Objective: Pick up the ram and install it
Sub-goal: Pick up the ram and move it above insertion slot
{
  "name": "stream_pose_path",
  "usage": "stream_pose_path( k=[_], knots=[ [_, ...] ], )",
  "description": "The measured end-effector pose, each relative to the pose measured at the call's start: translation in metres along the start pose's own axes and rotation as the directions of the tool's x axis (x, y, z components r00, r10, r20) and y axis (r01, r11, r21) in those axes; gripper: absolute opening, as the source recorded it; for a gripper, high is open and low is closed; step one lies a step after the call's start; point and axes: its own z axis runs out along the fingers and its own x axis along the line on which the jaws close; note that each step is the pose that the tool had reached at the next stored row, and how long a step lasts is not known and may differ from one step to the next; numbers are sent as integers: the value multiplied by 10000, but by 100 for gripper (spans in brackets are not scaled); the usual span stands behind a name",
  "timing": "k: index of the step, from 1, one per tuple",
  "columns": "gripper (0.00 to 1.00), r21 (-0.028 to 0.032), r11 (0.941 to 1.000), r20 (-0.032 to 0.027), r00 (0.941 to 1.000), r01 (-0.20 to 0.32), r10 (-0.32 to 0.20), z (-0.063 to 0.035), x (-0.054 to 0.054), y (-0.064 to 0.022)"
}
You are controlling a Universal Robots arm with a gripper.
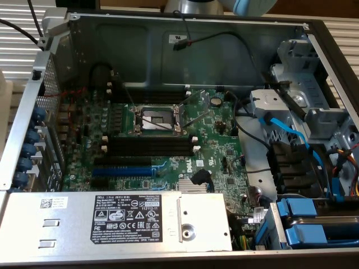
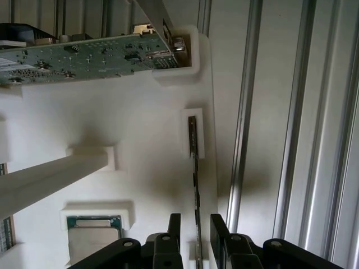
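Observation:
The ram [image 2: 193, 140] is a thin dark stick seen edge-on, standing on its long edge in a narrow pocket of a white foam tray [image 2: 140, 117]. My gripper [image 2: 195, 221] is open. It hangs over one end of the stick, with one dark finger on each side and a gap to both. In the exterior view the open computer case holds the motherboard [image 1: 213, 140]. Its long black slots [image 1: 150, 147] with white end clips have nothing in them.
The foam tray also carries a green circuit board [image 2: 84, 59] and a processor chip [image 2: 92, 232] in their own pockets, beside ribbed metal rails [image 2: 291, 123]. In the case are a processor socket [image 1: 157, 119], a blue slot [image 1: 122, 170], a power supply [image 1: 112, 221] and blue cables [image 1: 291, 134].

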Motion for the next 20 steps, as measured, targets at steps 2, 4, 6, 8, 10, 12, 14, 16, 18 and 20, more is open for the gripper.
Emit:
stream_pose_path(
  k=[2, 4, 6, 8, 10, 12, 14, 16, 18, 20],
  knots=[
    [35, 0, 10000, 0, 10000, 0, 0, 0, 0, 0],
    [35, 0, 10000, 0, 10000, 0, 0, 0, 0, 0],
    [35, 0, 10000, 0, 10000, 0, 0, 0, 0, 0],
    [33, 0, 10000, 0, 10000, 0, 0, 0, 0, 0],
    [26, 0, 10000, 0, 10000, 0, 0, 0, 0, 0],
    [14, 0, 10000, 1, 10000, 0, 0, 0, 0, 0],
    [12, 1, 10000, 0, 10000, 0, 0, 0, 0, 0],
    [12, 1, 10000, 1, 10000, 0, 0, 0, 0, 0],
    [12, 0, 10000, 0, 10000, 0, 0, 0, 0, 0],
    [12, 0, 10000, 0, 10000, 0, 0, 0, 0, 0]
  ],
)
